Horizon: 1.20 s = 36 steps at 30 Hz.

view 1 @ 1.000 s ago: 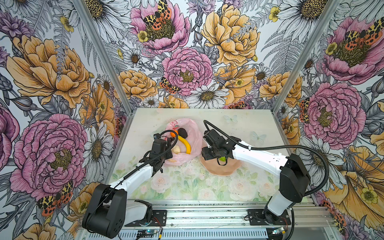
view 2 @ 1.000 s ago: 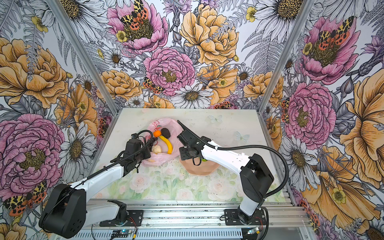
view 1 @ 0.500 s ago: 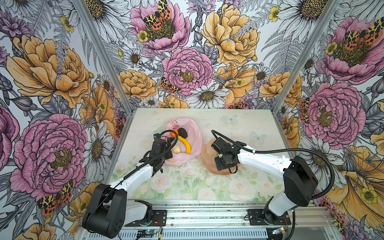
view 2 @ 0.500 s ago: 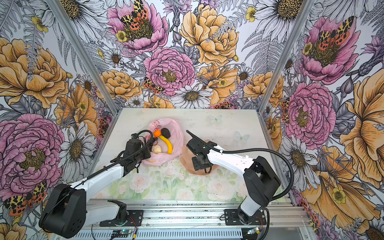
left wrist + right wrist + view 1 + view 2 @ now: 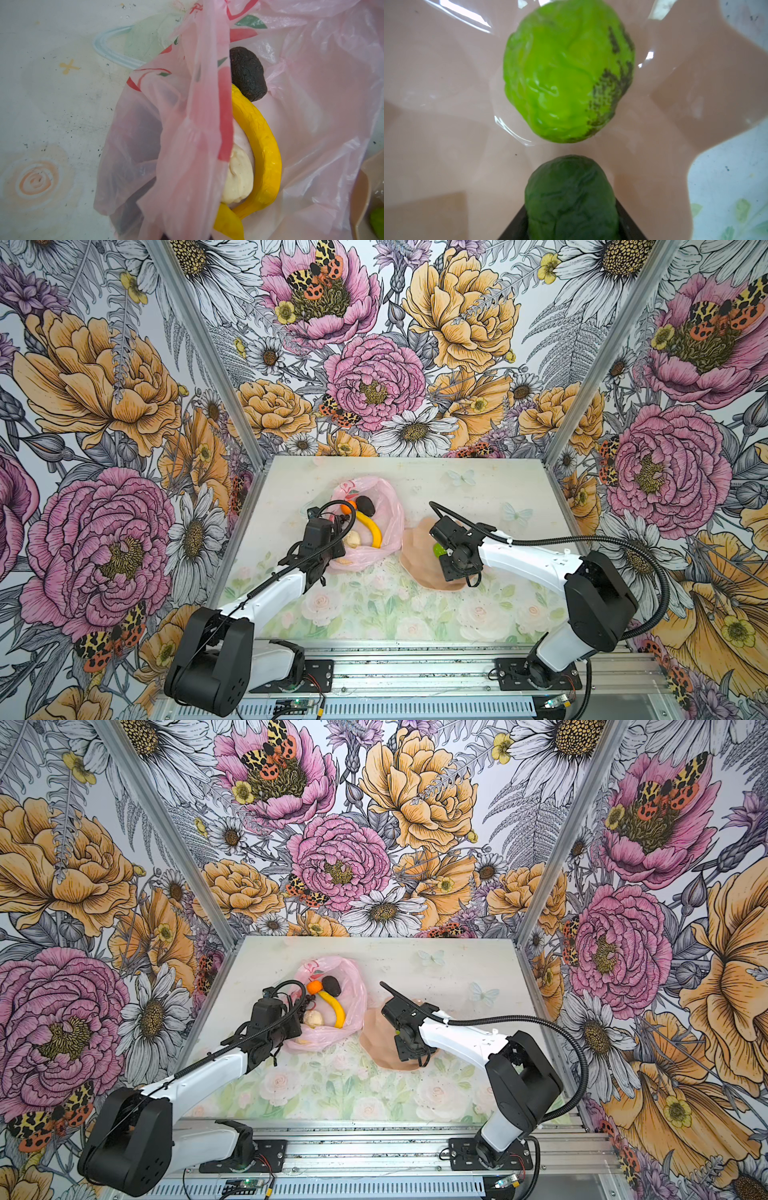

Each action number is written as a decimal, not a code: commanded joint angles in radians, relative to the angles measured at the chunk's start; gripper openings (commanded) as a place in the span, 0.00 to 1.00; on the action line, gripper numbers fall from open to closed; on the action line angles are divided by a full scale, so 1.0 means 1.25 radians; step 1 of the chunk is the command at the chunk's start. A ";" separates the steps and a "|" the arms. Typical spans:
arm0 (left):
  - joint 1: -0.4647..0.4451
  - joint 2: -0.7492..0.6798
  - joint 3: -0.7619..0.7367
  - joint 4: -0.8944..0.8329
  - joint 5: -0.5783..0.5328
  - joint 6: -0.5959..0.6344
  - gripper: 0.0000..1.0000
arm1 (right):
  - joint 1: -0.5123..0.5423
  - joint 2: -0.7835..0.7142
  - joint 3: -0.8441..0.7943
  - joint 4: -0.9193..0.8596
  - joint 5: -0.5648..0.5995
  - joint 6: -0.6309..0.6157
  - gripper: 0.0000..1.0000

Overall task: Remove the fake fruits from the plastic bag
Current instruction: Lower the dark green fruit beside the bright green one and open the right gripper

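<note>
Both top views look steeply down from high up, far from the plastic bag (image 5: pixel 388 506), and share the whole table (image 5: pixel 478 489). The left wrist camera faces down just above the plastic bag. The right wrist camera, beside the plastic bag, faces down into the bowl (image 5: pixel 436 145) from very near, with a dark lime (image 5: pixel 571 197) close before it.

plastic bag (image 5: pixel 390 506) left of bowl (image 5: pixel 415 568), banana (image 5: pixel 372 529) and avocado (image 5: pixel 365 505) in bag; lime (image 5: pixel 569 70) in bowl

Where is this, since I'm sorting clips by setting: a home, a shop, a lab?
Probably a lab's robot test booth: two robot arms stand on an aluminium rail, flower-printed wall panels box in one small table, and the goods are toy fruits in a plastic bag.
</note>
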 commanded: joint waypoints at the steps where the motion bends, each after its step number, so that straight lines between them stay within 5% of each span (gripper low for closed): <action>1: -0.004 -0.007 -0.007 0.021 -0.019 0.008 0.00 | -0.008 -0.012 0.005 0.001 0.047 -0.015 0.54; 34: -0.002 -0.005 -0.005 0.016 -0.023 0.008 0.00 | -0.005 0.027 -0.023 0.099 0.018 -0.035 0.67; 36: -0.002 -0.003 -0.005 0.016 -0.023 0.009 0.00 | -0.005 0.023 -0.023 0.099 0.017 -0.038 0.73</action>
